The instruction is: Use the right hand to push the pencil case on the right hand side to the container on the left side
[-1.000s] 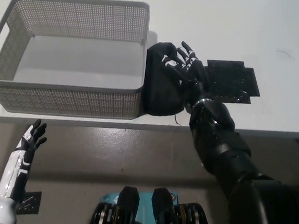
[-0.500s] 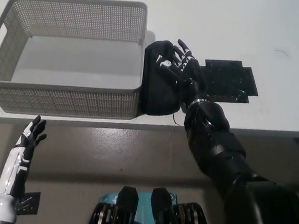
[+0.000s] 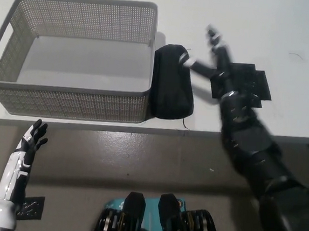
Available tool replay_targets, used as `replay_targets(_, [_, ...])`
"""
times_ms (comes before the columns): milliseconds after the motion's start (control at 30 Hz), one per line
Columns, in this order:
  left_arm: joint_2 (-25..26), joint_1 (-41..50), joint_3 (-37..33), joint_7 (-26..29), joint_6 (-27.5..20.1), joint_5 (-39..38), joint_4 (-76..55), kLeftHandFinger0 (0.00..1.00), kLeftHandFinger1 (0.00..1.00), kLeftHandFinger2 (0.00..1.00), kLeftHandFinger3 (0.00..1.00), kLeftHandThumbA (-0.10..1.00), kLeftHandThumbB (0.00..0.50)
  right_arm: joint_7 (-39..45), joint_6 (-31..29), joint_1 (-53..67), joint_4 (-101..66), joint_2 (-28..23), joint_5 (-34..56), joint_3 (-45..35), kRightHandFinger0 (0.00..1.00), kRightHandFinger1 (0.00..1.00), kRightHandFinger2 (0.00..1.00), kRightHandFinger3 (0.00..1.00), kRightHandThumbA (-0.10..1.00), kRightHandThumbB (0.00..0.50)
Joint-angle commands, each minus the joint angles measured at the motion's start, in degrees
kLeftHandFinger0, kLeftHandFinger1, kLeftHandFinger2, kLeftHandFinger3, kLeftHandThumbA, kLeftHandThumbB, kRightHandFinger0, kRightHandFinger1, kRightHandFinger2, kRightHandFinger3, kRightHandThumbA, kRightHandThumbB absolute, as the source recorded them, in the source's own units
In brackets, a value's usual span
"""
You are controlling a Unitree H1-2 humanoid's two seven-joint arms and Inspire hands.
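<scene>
1. Pencil case (image 3: 172, 83): black, soft, oblong pouch lying flat on the white tabletop (image 3: 244, 20). Its left long side sits against the outside of the right wall of the container (image 3: 69, 94); it is outside that basket, not in it

2. Long axis of the pencil case: runs from the far side of the tabletop toward the near edge, parallel to the container's right wall. The far end lies just short of the container's far corner, the near end close to the tabletop's front edge. Which end carries a zip pull cannot be made out

3. Container: grey perforated basket with a handle slot in its left wall, standing upright on the left part of the tabletop, open side up, nothing visible inside. Placed so, its right wall serves as the stop for anything pushed leftward

4. Right hand (image 3: 213, 58): black, blurred, raised over the tabletop just right of the pencil case's far end, fingers spread, holding nothing. One fingertip appears near the case's upper right edge; contact cannot be confirmed. Judged: the push looks about complete, since the case has no room left to travel

5. Black patch (image 3: 249, 83): flat dark mat on the tabletop under the right forearm

6. Left hand (image 3: 30, 140): white, resting below the tabletop's front edge at lower left, fingers apart, empty
</scene>
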Motion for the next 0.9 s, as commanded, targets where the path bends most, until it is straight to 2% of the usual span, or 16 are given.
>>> replay_targets(0, [0.97,-0.91,0.72,0.83,-2.31,-0.64,-1.58,1.00,1.00,1.00,1.00,1.00,0.096,3.41,-4.85,-1.26,-7.56,-0.79,7.70,-6.38,1.00,1.00,1.00,1.00,1.00,0.347])
replay_targets(133, [1.05,-0.82,0.51,1.25,-2.31,0.41,-1.40,1.00,1.00,1.00,1.00,1.00,0.101,9.96,-1.24,0.08,-14.12,-0.21,15.08,-12.73,1.00,1.00,1.00,1.00,1.00,0.355])
replay_targets(233, [0.78,-0.80,0.39,1.21,-2.31,0.24,-1.59,1.00,1.00,1.00,1.00,1.00,0.105,13.94,2.17,2.75,-22.88,0.73,21.18,-16.11,1.00,1.00,1.00,1.00,1.00,0.316])
replay_targets(300, [0.76,-0.84,0.41,0.58,-2.31,-0.35,-1.66,1.00,1.00,1.00,1.00,1.00,0.116,14.95,4.57,5.70,-29.93,1.07,23.01,-16.43,1.00,1.00,1.00,1.00,1.00,0.354])
replay_targets(400, [0.86,-1.30,0.44,0.42,-2.31,-0.59,-1.62,1.00,1.00,1.00,1.00,1.00,0.105,13.96,6.42,13.07,-43.50,0.74,20.55,-13.66,1.00,1.00,1.00,1.00,1.00,0.362])
replay_targets(433, [0.99,-1.76,0.45,0.20,-2.31,-0.76,-1.47,1.00,1.00,1.00,1.00,1.00,0.108,13.69,6.31,15.61,-47.65,0.68,20.07,-13.04,1.00,1.00,1.00,1.00,1.00,0.376])
replay_targets(567, [1.58,-2.83,0.45,0.37,-2.31,0.17,-1.30,1.00,1.00,1.00,1.00,1.00,0.086,14.61,3.21,27.84,-61.95,-0.67,16.34,-9.94,1.00,1.00,1.00,1.00,1.00,0.293])
replay_targets(667, [1.72,-3.28,0.51,-0.29,-2.31,-0.94,-1.01,1.00,1.00,1.00,1.00,1.00,0.083,16.27,3.23,35.85,-68.55,-1.72,16.23,-8.29,1.00,1.00,1.00,1.00,1.00,0.292])
replay_targets(733, [1.83,-3.46,0.48,-0.97,-2.31,-1.78,-1.02,1.00,1.00,1.00,1.00,1.00,0.082,17.94,0.45,41.85,-70.03,-2.54,16.06,-7.40,1.00,1.00,1.00,1.00,1.00,0.278])
replay_targets(800, [1.86,-3.70,0.56,-0.89,-2.31,-1.64,-1.11,1.00,1.00,1.00,1.00,1.00,0.082,17.89,-1.76,45.58,-70.03,-2.87,14.31,-6.82,1.00,1.00,1.00,1.00,1.00,0.294])
replay_targets(867, [1.90,-3.86,0.59,-0.87,-2.31,-1.57,-1.52,1.00,1.00,1.00,1.00,1.00,0.069,18.02,-2.41,49.34,-69.42,-3.13,13.54,-6.44,1.00,1.00,1.00,1.00,1.00,0.353])
